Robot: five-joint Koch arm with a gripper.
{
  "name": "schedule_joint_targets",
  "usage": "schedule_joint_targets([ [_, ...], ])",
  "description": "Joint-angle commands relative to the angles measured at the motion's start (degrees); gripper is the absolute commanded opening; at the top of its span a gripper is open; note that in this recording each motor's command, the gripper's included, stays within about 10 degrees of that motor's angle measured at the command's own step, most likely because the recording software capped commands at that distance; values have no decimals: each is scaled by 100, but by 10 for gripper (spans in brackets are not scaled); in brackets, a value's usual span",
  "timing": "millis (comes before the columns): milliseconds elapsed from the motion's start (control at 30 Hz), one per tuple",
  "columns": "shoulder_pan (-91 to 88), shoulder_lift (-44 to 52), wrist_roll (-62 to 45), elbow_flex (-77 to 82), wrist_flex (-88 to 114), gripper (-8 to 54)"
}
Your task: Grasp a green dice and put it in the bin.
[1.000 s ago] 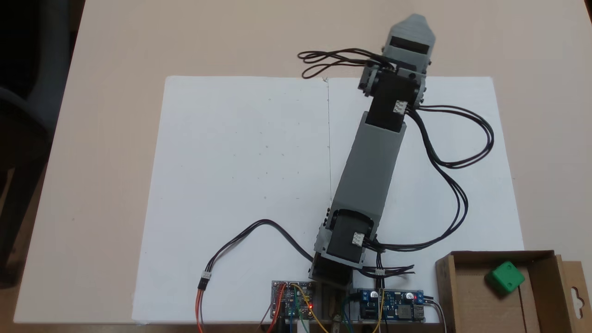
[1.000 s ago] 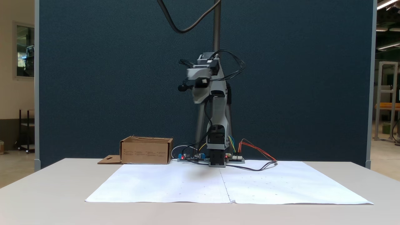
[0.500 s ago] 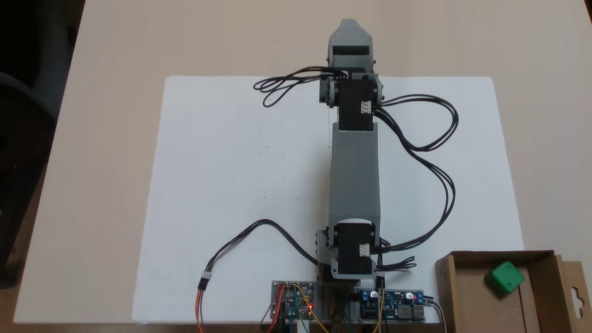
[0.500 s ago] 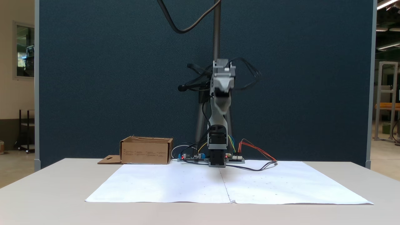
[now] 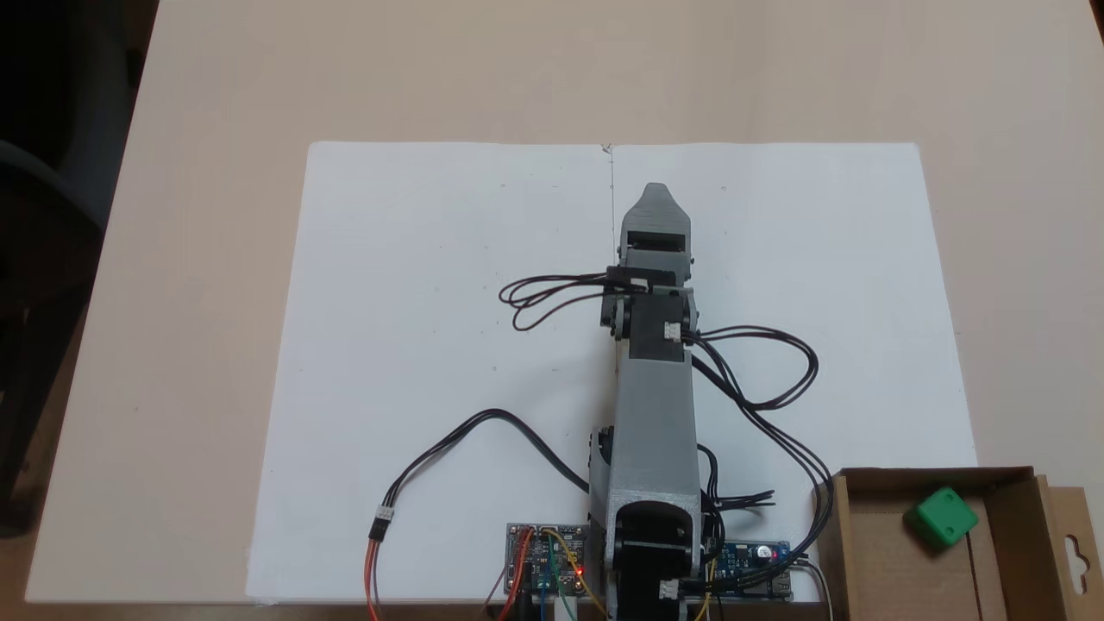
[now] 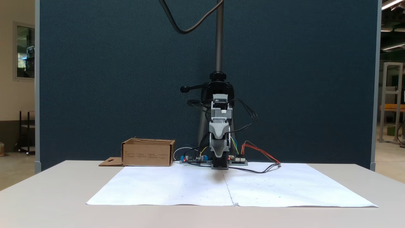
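Dice lies inside bin; end effector grip state unclear.

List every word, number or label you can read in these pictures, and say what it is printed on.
None can be read.
Cardboard box: rows of small print on its front wall, too small to read.
Circuit boards by the arm's base: any markings too blurred to read.

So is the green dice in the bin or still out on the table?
In. The green dice lies on the floor of the bin, inside its cardboard walls.
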Motion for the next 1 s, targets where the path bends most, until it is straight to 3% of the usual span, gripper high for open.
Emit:
schedule_joint_targets([
  [0, 62, 158, 387, 35, -956, 436],
  [333, -62, 132, 352, 2145, -3048, 432],
  [967, -167, 141, 352, 3762, -6194, 432],
])
